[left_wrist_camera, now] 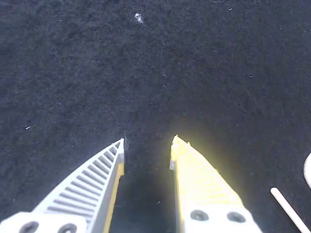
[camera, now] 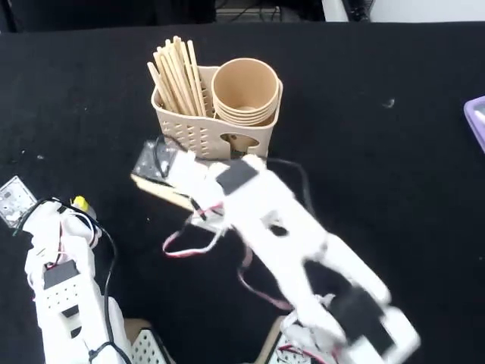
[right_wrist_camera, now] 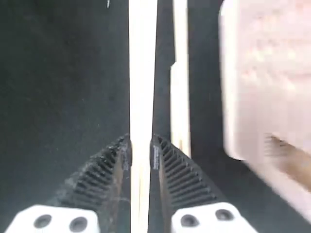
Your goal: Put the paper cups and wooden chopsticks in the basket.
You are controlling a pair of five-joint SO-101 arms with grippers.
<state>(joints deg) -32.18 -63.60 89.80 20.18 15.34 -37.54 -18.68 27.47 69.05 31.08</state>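
Two loose chopsticks (camera: 155,188) lie on the black worktop (camera: 394,197) right under the right hand (camera: 157,168), showing as a tan strip just beneath it. And the hand has one! From its own wrist, the right hand (right_wrist_camera: 141,145) has its dark ribbed fingers pressed in from both sides on a pale chopstick (right_wrist_camera: 142,73), which runs straight out ahead between the tips. The second chopstick (right_wrist_camera: 180,87) lies just beside the hand, parallel to the pinched one and flat on the worktop. Past that one, on the same side, is the basket (right_wrist_camera: 262,87), its pale wall near the hand.

From above, the basket (camera: 198,135) stands just ahead of the right hand. A bundle of chopsticks (camera: 176,74) stands upright in one compartment, and a stack of paper cups (camera: 245,89) is nested in the one next to it.

Over to the left hand (left_wrist_camera: 147,141), well apart from the basket. Its fingers are spread, one white and one yellow, with black worktop showing between and ahead of the tips.
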